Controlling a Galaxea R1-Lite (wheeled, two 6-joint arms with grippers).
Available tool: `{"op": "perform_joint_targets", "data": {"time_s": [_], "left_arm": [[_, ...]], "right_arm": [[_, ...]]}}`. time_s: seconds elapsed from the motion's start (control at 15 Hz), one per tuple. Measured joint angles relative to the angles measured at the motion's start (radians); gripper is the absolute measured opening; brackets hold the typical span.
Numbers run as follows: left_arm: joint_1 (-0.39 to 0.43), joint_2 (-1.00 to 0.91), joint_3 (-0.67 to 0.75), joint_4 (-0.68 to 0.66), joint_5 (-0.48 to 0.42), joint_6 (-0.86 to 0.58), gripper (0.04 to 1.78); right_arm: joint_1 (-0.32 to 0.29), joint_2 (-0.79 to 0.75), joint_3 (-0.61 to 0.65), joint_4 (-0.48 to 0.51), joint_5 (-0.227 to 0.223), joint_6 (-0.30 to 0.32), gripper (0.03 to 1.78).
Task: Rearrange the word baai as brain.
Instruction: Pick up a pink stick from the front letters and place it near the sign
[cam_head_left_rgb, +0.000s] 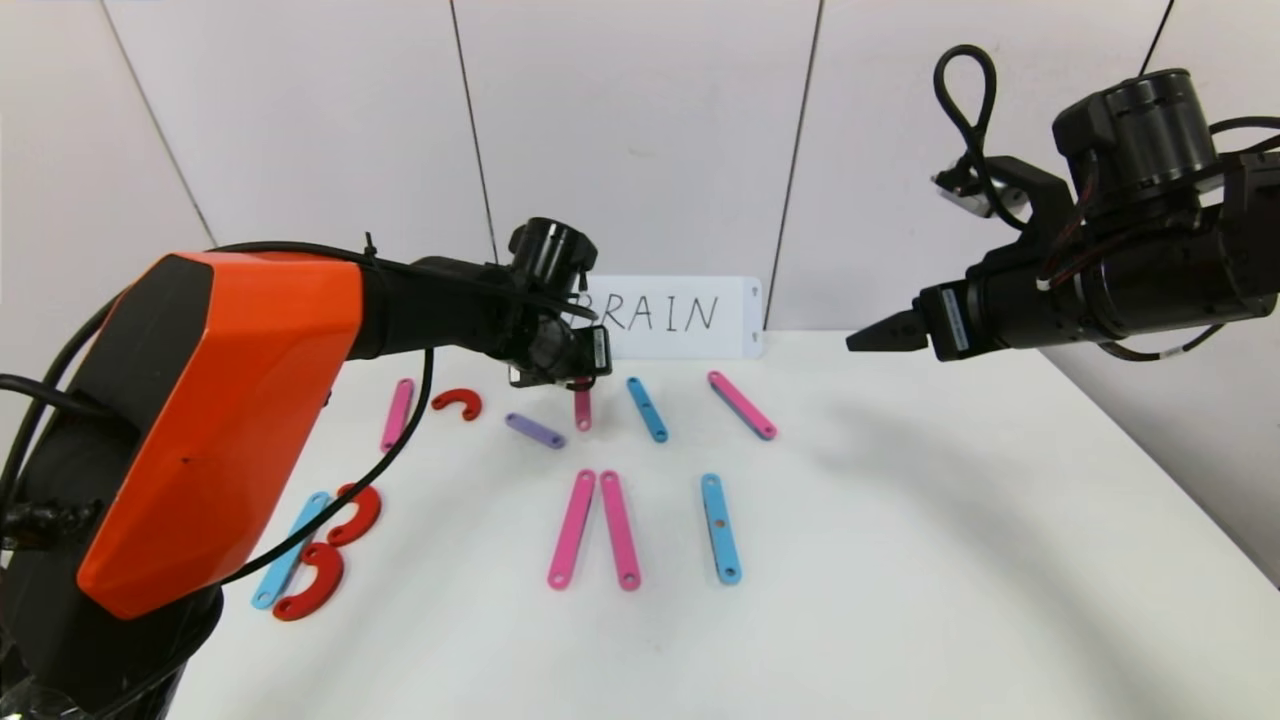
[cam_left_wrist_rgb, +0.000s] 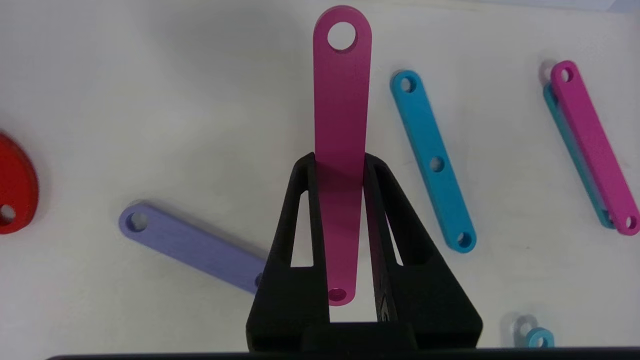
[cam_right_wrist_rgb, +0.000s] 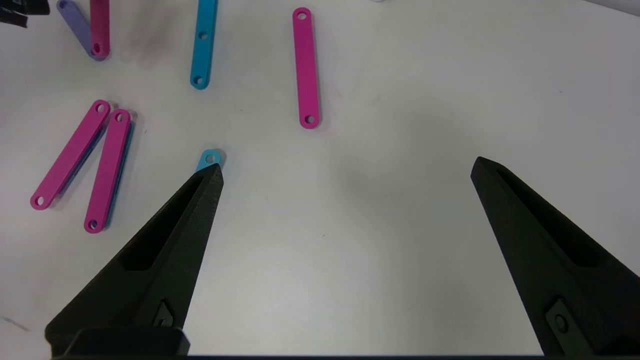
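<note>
White bench (cam_head_left_rgb: 900, 520) carried the strips; left gripper (cam_left_wrist_rgb: 340, 165) pinched a pink strip (cam_left_wrist_rgb: 341, 100); right gripper (cam_right_wrist_rgb: 345, 170) hovered spread.

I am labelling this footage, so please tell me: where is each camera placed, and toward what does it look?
Head: high on the robot, looking down at the table; both arms show.
Left wrist: behind the left gripper, shut on a pink strip.
Right wrist: behind the open right gripper, raised over the table.
Shared: the purple strip shows in all views.
</note>
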Motion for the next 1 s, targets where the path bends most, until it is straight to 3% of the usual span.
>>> {"op": "perform_joint_targets", "data": {"time_s": [0.33,0.67,1.0], "left_arm": [[-0.029,0.038,0.002,-0.124,0.003,-0.051,0.28],[-0.056,0.05,0.007,-0.127,-0.001,-0.041,0.28],[-0.064,0.05,0.033,-0.124,-0.002,0.067,0.28]], "right_arm": [[-0.002,-0.001,0.0,0.0,0.001,0.0,1.74],[-0.002,-0.005,0.0,0.0,0.0,0.0,1.74],[-0.007,-0.007,0.0,0.0,-0.002,-0.003,1.74]]}}
